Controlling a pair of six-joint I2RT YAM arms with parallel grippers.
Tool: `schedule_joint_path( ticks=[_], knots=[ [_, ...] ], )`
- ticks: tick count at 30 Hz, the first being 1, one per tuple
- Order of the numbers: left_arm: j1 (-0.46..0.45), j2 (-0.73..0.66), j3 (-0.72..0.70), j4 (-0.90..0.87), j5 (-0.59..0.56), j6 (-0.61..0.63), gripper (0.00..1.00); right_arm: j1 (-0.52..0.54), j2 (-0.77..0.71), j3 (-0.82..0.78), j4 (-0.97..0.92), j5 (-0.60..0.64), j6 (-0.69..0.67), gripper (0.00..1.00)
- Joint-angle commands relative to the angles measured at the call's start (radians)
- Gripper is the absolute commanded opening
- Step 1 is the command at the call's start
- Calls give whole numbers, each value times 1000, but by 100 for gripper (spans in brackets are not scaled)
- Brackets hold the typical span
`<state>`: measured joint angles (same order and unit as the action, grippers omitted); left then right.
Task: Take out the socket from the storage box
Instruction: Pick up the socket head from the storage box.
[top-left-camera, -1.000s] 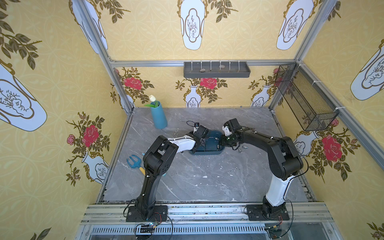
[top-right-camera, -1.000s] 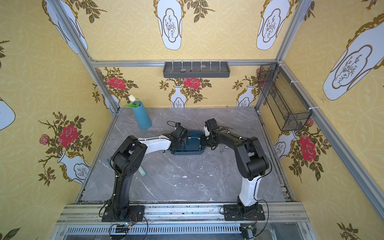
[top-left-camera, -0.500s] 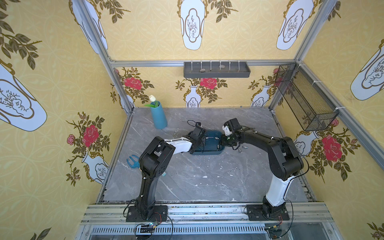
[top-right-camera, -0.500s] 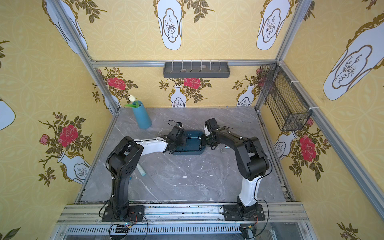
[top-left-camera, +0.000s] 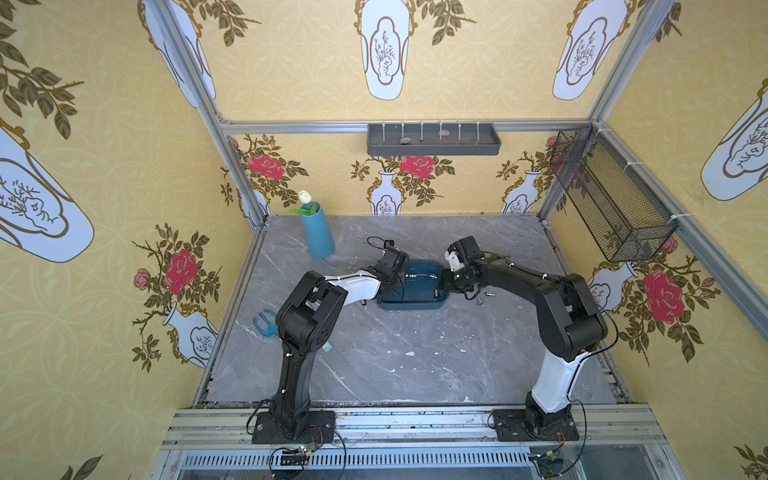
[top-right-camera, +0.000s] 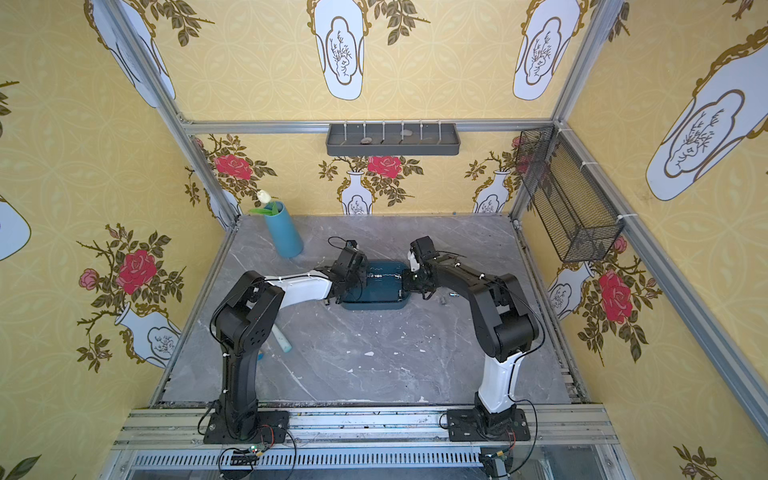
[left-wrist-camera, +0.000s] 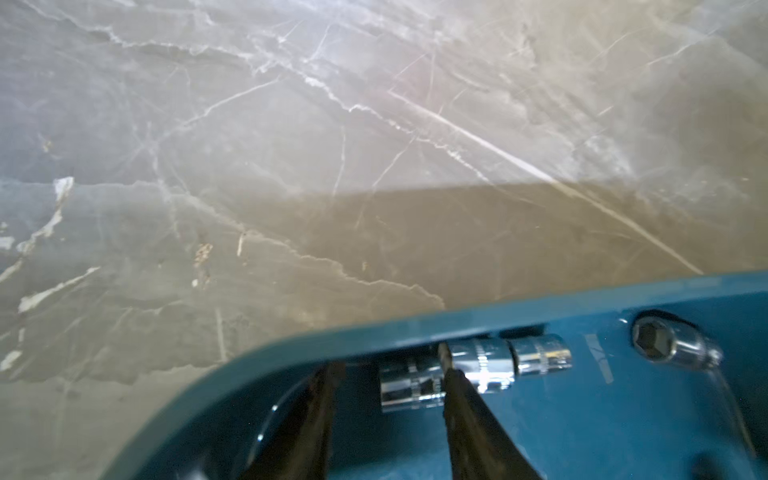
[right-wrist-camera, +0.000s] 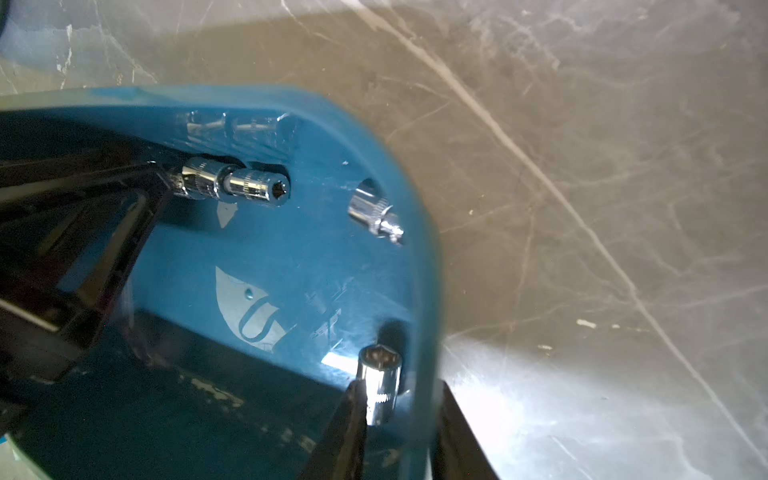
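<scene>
The dark teal storage box (top-left-camera: 409, 301) lies mid-table, seen in both top views (top-right-camera: 374, 303). Several chrome sockets lie in it. My left gripper (left-wrist-camera: 386, 370) reaches into its left end (top-left-camera: 398, 279), open. One lying socket (left-wrist-camera: 409, 388) rests between its fingers against one of them, and two more (left-wrist-camera: 482, 365) lie beyond. My right gripper (right-wrist-camera: 399, 395) straddles the box's right end wall (top-left-camera: 443, 286). One finger (right-wrist-camera: 353, 411) is inside against an upright socket (right-wrist-camera: 380, 384). The other finger is outside the wall, so socket and wall are pinched together.
Two sockets (top-left-camera: 490, 294) (top-left-camera: 478, 300) lie on the marble right of the box. A blue vase with a white tulip (top-left-camera: 318, 235) stands back left, and a blue fork-shaped tool (top-left-camera: 264, 324) lies by the left arm. A grey tray (top-left-camera: 432, 143) and a mesh basket (top-left-camera: 611, 199) hang on the walls.
My left gripper slid a little toward the box's left end and its jaws widened slightly. The right jaws narrowed onto the upright socket and the wall.
</scene>
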<state>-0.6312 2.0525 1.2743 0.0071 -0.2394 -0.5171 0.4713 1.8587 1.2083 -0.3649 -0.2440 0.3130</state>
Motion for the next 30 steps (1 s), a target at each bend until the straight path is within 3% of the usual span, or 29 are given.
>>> schedule_joint_path(
  ticks=[1, 22, 25, 30],
  knots=[
    [2, 10, -3, -6, 2, -1, 46, 1, -13, 1, 5, 14, -12, 31],
    [2, 78, 78, 0, 36, 43, 45, 3, -24, 3, 5, 6, -39, 31],
    [2, 90, 103, -21, 32, 41, 35, 3, -27, 2, 5, 6, -43, 31],
    [2, 92, 108, -19, 44, 48, 30, 3, -32, -1, 4, 12, -45, 31]
  ],
)
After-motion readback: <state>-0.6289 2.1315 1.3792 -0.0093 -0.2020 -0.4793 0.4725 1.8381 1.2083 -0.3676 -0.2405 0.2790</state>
